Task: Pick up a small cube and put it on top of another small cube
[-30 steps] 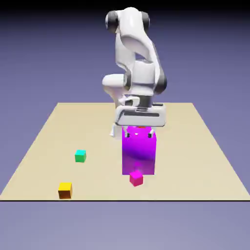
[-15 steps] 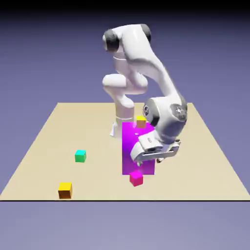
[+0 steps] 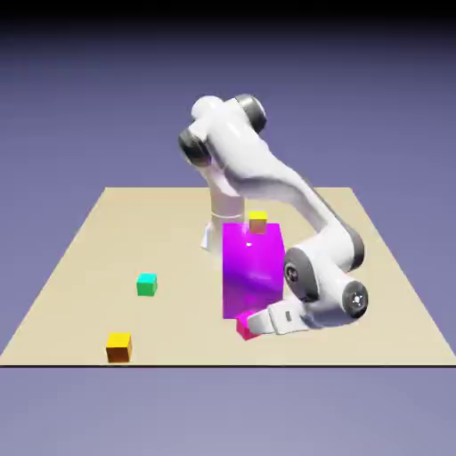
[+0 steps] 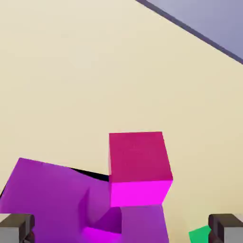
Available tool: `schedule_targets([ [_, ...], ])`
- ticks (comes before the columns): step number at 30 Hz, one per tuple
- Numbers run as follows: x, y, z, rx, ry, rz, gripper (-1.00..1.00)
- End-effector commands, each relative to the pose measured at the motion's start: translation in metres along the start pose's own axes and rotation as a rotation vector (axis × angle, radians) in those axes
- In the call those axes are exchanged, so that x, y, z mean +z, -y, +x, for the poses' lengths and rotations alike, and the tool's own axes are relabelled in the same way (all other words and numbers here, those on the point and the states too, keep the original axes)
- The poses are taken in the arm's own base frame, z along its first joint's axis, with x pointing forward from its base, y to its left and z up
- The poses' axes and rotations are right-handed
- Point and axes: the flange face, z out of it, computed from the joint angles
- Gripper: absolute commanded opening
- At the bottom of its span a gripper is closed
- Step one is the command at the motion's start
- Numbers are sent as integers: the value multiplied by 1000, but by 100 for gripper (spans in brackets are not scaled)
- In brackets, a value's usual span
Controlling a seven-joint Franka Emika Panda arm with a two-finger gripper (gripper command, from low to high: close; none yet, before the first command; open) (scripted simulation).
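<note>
The small cube (image 3: 243,328) is magenta-pink and sits on the table just in front of the tall magenta block (image 3: 252,267). In the hand view this small cube (image 4: 138,166) fills the middle, ahead of the fingertips (image 4: 17,228), with the tall block (image 4: 47,199) at lower left. My gripper (image 3: 258,321) hangs low beside the cube on the exterior view's right, lying almost level and pointing at it. It is open and holds nothing. In the hand view the gripper (image 4: 121,230) shows both tips far apart. A small orange cube (image 3: 257,222) rests on top of the tall block.
A green cube (image 3: 147,284) lies toward the exterior view's left, and shows as a green corner (image 4: 201,234) in the hand view. A yellow-orange cube (image 3: 118,346) sits near the table's front left edge (image 3: 178,363). The arm's wrist (image 3: 334,258) stands right of the tall block.
The hand has swung from above the tall block down and to the exterior view's right, ending low beside the small pink cube. The jaws stayed open. No cube moved.
</note>
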Motion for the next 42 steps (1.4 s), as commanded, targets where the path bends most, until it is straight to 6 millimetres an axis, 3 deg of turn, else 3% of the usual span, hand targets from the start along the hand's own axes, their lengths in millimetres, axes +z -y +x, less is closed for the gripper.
schedule_targets([
  [1, 4, 2, 4, -4, 26, -18, 0],
  [10, 46, 10, 45, -32, 273, -162, 0],
  [11, 46, 10, 45, -32, 273, -162, 0],
  [18, 105, 14, 43, -32, 272, -162, 0],
  [19, 105, 14, 43, -32, 272, -162, -100],
  [20, 105, 14, 43, -32, 272, -162, -100],
  [26, 49, 10, 45, -32, 272, -162, -100],
  [27, 49, 8, 49, -34, 253, -169, -100],
  [34, 77, -33, 90, -76, 66, -267, -100],
  [42, 100, -125, 130, -180, -80, -415, -100],
])
